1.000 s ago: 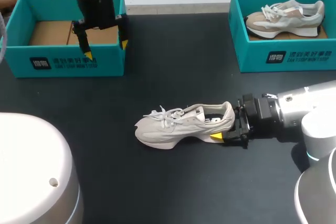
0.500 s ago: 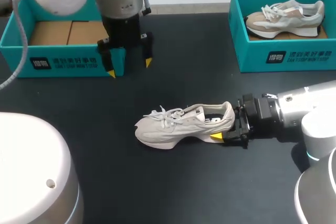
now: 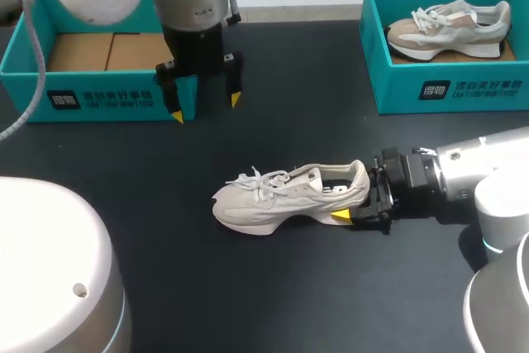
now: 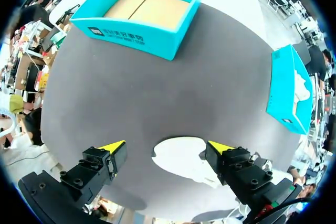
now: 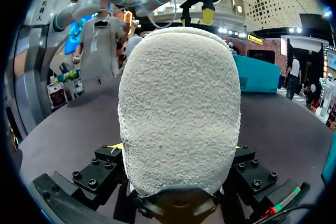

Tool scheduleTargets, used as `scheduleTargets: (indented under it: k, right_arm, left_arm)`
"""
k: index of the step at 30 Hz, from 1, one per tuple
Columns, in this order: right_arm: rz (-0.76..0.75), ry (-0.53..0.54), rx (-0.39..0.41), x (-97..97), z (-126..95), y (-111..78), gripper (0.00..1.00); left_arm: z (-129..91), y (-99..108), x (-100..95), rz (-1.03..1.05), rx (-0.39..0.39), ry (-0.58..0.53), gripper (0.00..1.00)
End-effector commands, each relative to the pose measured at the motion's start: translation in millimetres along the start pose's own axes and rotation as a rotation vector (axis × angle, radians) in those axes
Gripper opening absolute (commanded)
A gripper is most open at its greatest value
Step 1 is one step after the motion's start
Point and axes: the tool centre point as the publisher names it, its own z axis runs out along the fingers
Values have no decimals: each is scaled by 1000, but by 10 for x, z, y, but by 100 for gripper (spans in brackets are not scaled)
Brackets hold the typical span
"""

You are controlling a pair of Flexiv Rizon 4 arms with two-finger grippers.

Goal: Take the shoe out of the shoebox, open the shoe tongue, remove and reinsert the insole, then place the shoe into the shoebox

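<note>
A pale grey shoe [image 3: 281, 196] lies on its sole in the middle of the black table, toe towards my left. My right gripper [image 3: 361, 202] is shut on its heel, one yellow tip [image 3: 340, 215] showing beside the sole. In the right wrist view the fuzzy heel [image 5: 179, 108] fills the space between the black fingers [image 5: 100, 172]. My left gripper [image 3: 205, 107] hangs open and empty above the table, just off the front right corner of the empty teal shoebox [image 3: 99, 88]. In the left wrist view the left gripper [image 4: 167, 146] stands wide over a washed-out pale shape, likely the shoe [image 4: 181, 160].
A second teal shoebox [image 3: 446, 88] at the back right holds another shoe [image 3: 450, 26]. The empty box [image 4: 147, 14] shows a brown cardboard floor. My left arm's white base [image 3: 50, 270] bulges at the front left.
My left arm swung from above the empty shoebox to its front right corner, then held still. The right gripper and shoe have not moved.
</note>
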Motion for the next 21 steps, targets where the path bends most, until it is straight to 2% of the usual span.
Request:
scheduleTargets:
  k: [1,3,11,21]
  right_arm:
    - [-1,-3,2,-12,59,-70,0]
    - [-1,-3,2,-12,59,-70,0]
    - [-1,-3,2,-12,59,-70,0]
    - [-1,-3,2,-12,59,-70,0]
  left_arm:
    - [3,2,-6,0,0,2,100]
    - [3,2,-6,0,0,2,100]
    - [119,251,80,14,-9,-24,100]
    - [264,667,470,40,-66,-25,100]
